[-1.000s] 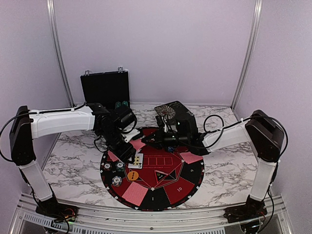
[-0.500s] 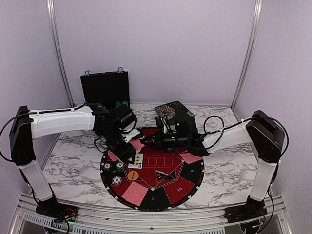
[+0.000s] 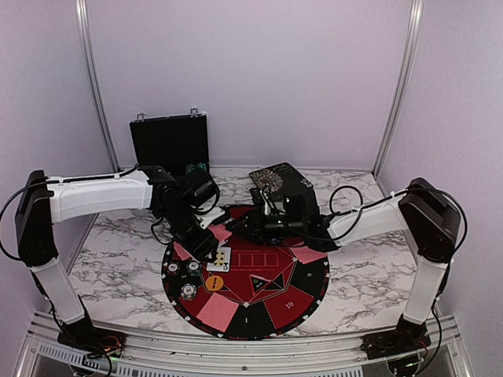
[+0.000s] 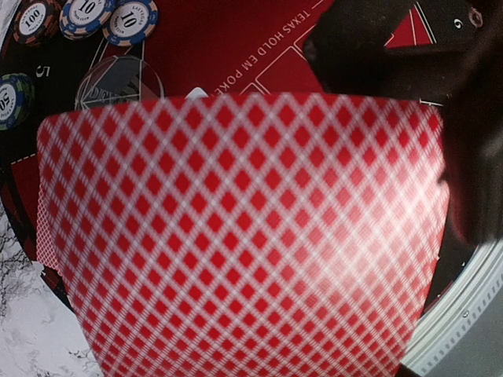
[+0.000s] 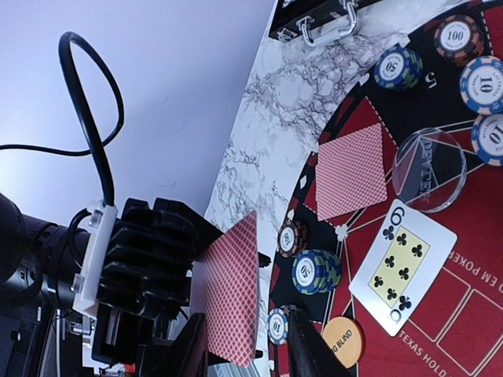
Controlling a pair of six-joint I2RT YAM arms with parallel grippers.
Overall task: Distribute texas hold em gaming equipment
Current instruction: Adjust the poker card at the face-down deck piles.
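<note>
Two arms meet over the far left part of the round red-and-black mat (image 3: 271, 306), which lies on the marbled bench (image 3: 118, 263) in front of the black case (image 3: 169, 145). The left gripper (image 3: 211, 250) pinches a red-backed card (image 4: 244, 236) in its jaws. The card fills the left wrist view, and whether it is one card or a thin stack cannot be told. It is held on edge, well off the mat, so that its long side faces the other arm and there is room to reach it. The right gripper (image 3: 247, 228) points straight at it with its jaws spread. In its own wrist view the fingers stand on either side of the card's lower edge with a gap showing, so nothing is gripped there. This looks like a hand-over, or the peeling of one card for dealing. Much of the equipment is already set out on the mat: a six of clubs (image 5: 401, 263) lies face up, a face-down card (image 5: 351, 170) sits in a red wedge near the rim, a clear disc (image 5: 428, 169) lies just beside both, an orange disc (image 5: 343, 342) is close by, and poker chips (image 5: 317, 271) are spread along the edge. The next move probably calls for a square, gentle close on the card, since a skewed pinch could bend it or pull it askew.
</note>
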